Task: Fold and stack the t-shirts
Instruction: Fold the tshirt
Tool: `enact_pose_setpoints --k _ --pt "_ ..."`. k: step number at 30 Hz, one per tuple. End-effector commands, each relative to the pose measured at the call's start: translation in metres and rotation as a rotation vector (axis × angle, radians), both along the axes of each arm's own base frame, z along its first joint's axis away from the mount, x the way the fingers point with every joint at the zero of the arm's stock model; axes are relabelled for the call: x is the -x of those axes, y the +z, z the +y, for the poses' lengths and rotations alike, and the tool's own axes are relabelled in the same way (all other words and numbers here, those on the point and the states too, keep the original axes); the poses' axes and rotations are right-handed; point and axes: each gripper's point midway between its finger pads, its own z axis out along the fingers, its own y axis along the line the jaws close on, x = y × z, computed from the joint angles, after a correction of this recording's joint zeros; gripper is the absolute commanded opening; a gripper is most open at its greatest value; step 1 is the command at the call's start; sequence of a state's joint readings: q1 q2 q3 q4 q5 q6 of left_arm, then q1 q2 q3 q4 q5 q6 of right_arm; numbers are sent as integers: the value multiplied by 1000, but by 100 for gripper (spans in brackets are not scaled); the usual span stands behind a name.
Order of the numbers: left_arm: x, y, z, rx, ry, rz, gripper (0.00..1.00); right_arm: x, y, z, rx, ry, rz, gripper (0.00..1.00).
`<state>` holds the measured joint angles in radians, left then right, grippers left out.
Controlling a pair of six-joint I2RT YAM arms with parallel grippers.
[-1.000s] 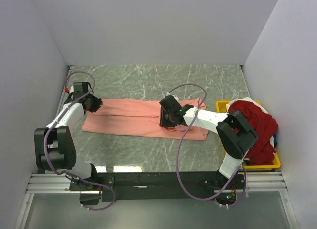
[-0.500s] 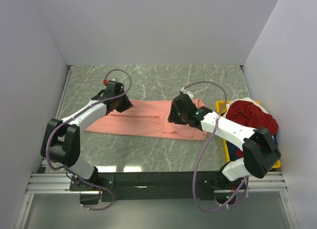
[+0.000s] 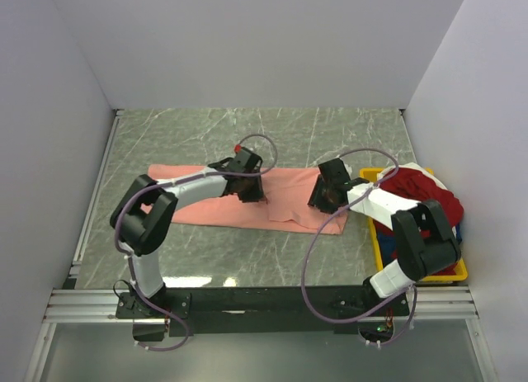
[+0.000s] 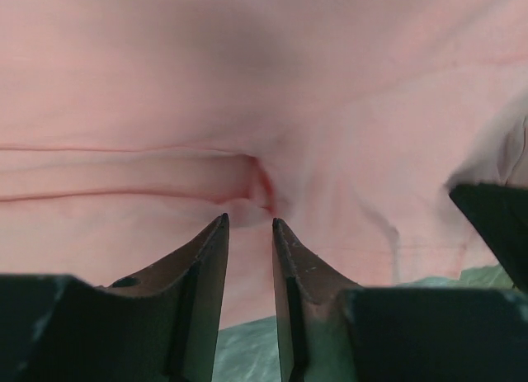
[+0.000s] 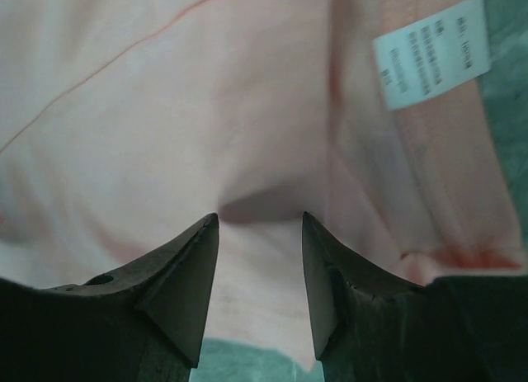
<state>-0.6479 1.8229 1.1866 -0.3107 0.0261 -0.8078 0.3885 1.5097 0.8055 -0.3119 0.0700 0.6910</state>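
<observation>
My left gripper (image 4: 247,224) has its two fingers a little bit apart. They are low over the pink t-shirt (image 4: 247,77), and a small bump of cloth sits right at the tips. I cannot tell if the tips touch it. My right gripper (image 5: 260,219) is open wider, with nothing in it. It is low over the same shirt, near the white label (image 5: 431,52).

The pink shirt lies flat in a long strip across the middle of the table (image 3: 247,134). The left gripper is over its middle and the right gripper is over its right end. Further right is the yellow bin (image 3: 445,276). The red t-shirt (image 3: 425,202) is heaped in it and hangs over the rim.

I think the pink shirt is light, soft and floppy. It will sag and bunch up if I lift it by one spot. It is thin, so I should pinch it at a hem, where the cloth is doubled, with one gripper at each corner of one end. Then I can carry that end over to the other end. The table looks smooth, so the shirt may slide if I push it.
</observation>
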Motion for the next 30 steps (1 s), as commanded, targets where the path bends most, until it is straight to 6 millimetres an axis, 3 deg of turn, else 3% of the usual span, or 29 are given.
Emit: enact_pose_setpoints --k 1,4,8,9,10,12,14,15,16,18,20,21,22,24,26,27,28,30 --pt "-6 13 -25 -6 -53 -48 33 -14 -10 -6 -54 -37 9 52" --pt "-4 10 -27 -14 -55 -32 34 -23 -23 -15 -37 -55 55 52" --pt "-17 16 -9 -93 2 -67 35 -41 -24 -17 -75 -62 78 52" --pt "-19 17 -3 -109 18 -67 36 -56 -15 -15 -82 -60 55 52" --pt "-21 19 1 -108 29 -65 36 -56 -24 -16 -68 -59 99 51" --pt "-29 25 19 -83 75 -54 37 -79 -12 -13 -78 -56 82 50" --pt "-38 32 42 -65 135 -52 37 -88 -19 -15 -79 -62 124 50" --pt "-40 35 52 -66 153 -52 37 -109 -5 -13 -92 -57 89 50" --pt "-41 36 62 -75 173 -50 37 -111 -14 -16 -81 -63 127 50" --pt "-44 42 89 -93 236 -55 38 -128 -11 -20 -82 -78 129 50" --pt "-41 38 115 -106 296 -38 38 -155 -6 -21 -83 -86 121 50" --pt "-39 35 123 -107 320 -27 37 -184 16 -21 -85 -91 57 50" --pt "-36 32 130 -116 338 -19 35 -181 0 -24 -59 -87 125 50" --pt "-30 25 149 -153 379 -7 35 -201 18 -23 -53 -80 89 49" --pt "-24 15 164 -208 418 2 33 -202 31 -22 -58 -76 66 49" --pt "-22 12 166 -214 420 8 33 -194 28 -21 -56 -77 75 50" --pt "-20 9 167 -223 415 14 31 -195 49 -15 -68 -66 15 50" --pt "-15 1 169 -231 424 26 29 -177 46 -11 -56 -57 30 50"
